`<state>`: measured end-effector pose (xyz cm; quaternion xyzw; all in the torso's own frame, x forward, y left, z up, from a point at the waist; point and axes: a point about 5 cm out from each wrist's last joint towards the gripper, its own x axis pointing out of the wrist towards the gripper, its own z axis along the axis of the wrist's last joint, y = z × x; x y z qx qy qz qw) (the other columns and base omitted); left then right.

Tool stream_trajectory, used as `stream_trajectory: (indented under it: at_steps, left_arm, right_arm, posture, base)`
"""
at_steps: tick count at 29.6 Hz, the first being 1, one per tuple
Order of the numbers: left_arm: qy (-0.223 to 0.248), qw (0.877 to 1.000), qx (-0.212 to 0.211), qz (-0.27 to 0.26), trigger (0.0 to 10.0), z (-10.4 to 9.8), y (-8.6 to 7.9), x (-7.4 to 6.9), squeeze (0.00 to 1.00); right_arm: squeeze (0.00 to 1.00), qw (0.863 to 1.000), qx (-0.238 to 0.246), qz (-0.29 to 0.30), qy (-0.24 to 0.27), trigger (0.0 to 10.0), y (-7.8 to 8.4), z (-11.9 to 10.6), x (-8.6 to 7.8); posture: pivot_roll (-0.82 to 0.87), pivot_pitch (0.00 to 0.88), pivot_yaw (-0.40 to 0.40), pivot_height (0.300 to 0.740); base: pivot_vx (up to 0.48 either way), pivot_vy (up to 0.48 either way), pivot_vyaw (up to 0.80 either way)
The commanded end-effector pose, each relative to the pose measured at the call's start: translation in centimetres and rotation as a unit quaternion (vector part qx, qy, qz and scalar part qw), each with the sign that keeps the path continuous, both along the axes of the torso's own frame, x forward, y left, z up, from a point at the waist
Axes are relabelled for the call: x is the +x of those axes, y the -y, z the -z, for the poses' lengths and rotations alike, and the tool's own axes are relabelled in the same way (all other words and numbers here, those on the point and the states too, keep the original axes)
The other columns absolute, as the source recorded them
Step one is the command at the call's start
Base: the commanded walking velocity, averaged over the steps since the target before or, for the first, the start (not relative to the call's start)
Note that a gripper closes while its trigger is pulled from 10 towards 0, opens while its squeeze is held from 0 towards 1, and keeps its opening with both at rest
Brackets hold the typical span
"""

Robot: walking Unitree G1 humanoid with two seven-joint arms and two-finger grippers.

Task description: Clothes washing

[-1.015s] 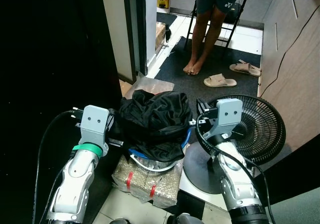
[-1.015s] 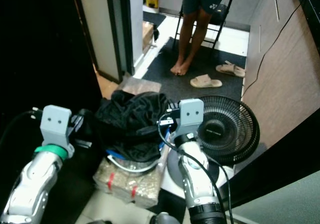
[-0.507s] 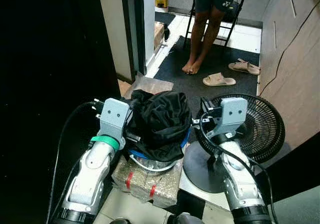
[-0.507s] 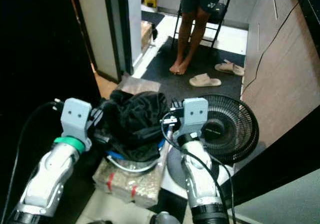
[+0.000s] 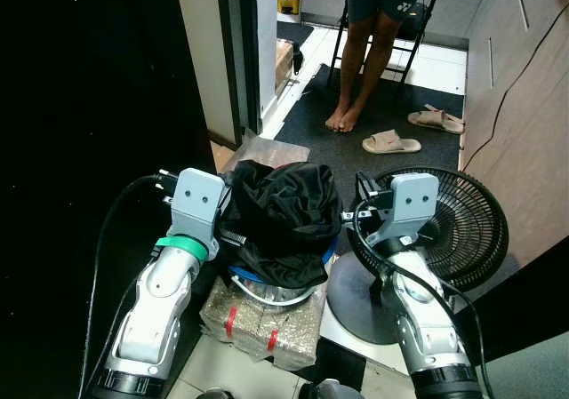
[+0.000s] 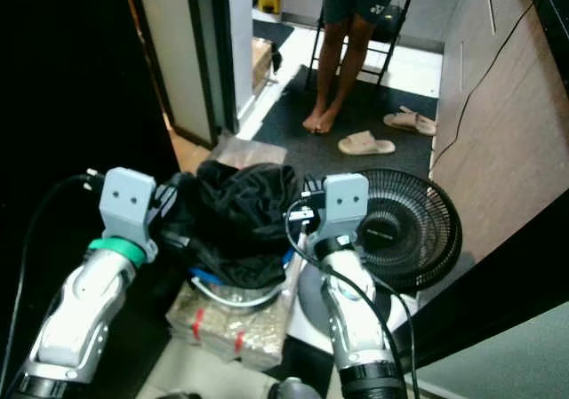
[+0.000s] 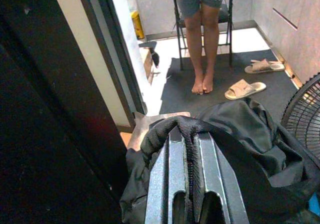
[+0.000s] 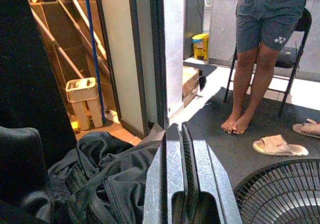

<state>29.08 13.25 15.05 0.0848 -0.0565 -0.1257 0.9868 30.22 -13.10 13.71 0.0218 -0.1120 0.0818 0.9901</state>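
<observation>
Black clothes (image 5: 286, 211) (heaped) pinched in left hand (image 7: 190, 149).

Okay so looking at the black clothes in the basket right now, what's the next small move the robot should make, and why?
Probably lift the left gripper a little. Its fingers look shut on a fold of the black clothes, which are heaped in the blue-rimmed basket. The right gripper is closed beside the heap, holding nothing, with the fan close by.

Clothes pile (image 5: 283, 211) black, in a blue-and-white rimmed basin (image 5: 258, 285). Left arm (image 5: 164, 301) silver with green wrist band. Fan (image 5: 462, 226) black. Sandals (image 5: 389, 141) beige on dark grey mat (image 5: 391, 163). Person's shorts (image 8: 267, 12) dark grey, top red. Bin (image 8: 202, 45) yellow.
</observation>
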Motion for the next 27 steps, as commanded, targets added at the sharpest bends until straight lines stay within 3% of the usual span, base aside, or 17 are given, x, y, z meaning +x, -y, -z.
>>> stream_trajectory:
  at_steps: [1, 27]
  left_arm:
    - [-0.011, 1.0, 0.005, -0.003, 10.0, 0.46, -0.02, -0.05, 0.0]
    - [-0.009, 1.0, 0.006, -0.006, 10.0, 0.52, -0.16, 0.17, 0.0]
  right_arm:
    - [0.0, 1.0, -0.003, -0.002, -0.007, 10.0, -0.13, 0.27, -0.13]
    - [0.0, 1.0, -0.006, -0.01, -0.005, 10.0, -0.37, 0.14, 0.21]
  posture:
    - [-0.05, 0.0, 0.056, 0.74]
    - [-0.05, 0.0, 0.048, 0.74]
  base:
    - [0.0, 0.0, 0.0]
    - [0.0, 0.0, 0.0]
